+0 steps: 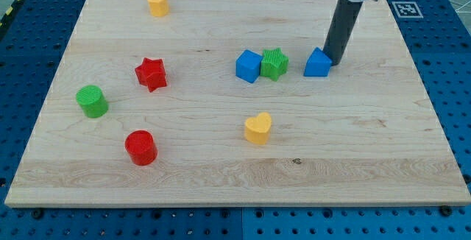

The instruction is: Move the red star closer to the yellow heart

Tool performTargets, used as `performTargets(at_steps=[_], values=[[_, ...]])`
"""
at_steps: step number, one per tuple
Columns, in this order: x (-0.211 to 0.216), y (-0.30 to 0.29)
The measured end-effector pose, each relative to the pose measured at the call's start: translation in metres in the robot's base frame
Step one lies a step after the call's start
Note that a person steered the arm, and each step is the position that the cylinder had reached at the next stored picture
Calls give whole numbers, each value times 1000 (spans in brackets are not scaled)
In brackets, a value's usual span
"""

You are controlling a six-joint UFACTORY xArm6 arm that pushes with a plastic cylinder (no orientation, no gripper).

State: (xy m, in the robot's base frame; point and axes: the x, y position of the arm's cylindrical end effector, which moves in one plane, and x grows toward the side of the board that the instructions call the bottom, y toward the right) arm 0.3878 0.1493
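Board (221, 166) of pale wood fills the single camera view, lying on a blue perforated table (22, 41). Every place below is given from the yellow heart (258, 128), which sits a little below the board's middle.

The red star (151, 73) lies up and well to the view's left of the heart, apart from every other block, with open wood between the two. Further left of the heart, past the star, stands a green cylinder (92, 101). A red cylinder (140, 147) sits to the heart's left and slightly lower, also well apart from it. Far up and to the left of the heart, near the board's top edge, is a yellow block (157, 3) whose exact shape is hard to make out.

Straight above the heart lie a blue cube (249, 65) and a green star-like block (274, 63), the two touching side by side. Up and to the right of the heart is a second blue block (317, 62) — its shape is not clear.

The dark rod comes down from the view's top, and the arm's tip (335, 62) stands touching or just beside that second blue block's right side — far up and right of the heart, and well away from the red star. The arm has no jaws, so nothing is grasped or released.
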Motion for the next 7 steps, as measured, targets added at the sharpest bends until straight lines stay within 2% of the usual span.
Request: performTargets(at_steps=[4,5,7], values=[[-3,-23],[-16,-3],[-45,-23]])
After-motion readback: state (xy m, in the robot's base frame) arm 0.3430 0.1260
